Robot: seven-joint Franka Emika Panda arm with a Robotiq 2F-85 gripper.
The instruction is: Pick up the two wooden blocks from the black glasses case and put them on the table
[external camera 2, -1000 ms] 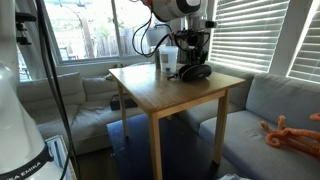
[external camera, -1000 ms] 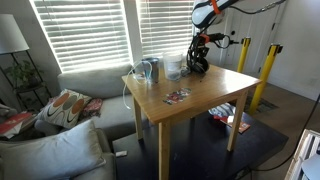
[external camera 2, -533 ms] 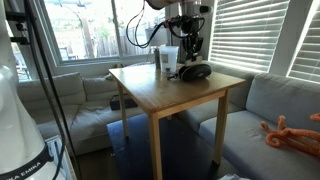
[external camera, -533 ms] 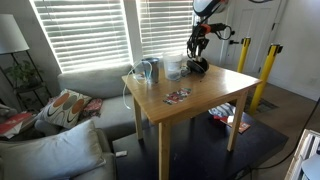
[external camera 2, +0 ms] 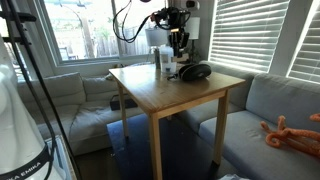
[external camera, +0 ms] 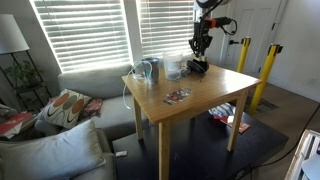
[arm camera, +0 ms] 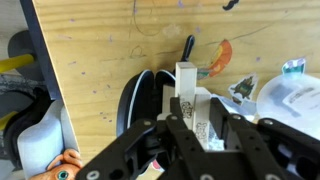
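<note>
The gripper [arm camera: 190, 108] was clamped on two pale wooden blocks [arm camera: 186, 76], their long axes projecting beyond the fingertips, and hung directly above the black glasses case [arm camera: 140, 100], with bare table [arm camera: 90, 50] beside the case.

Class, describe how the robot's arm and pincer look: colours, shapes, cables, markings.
What shows of the arm is white with an orange patch. Black cables loop beside it. The pincer is black, built of angular, linked fingers.
</note>
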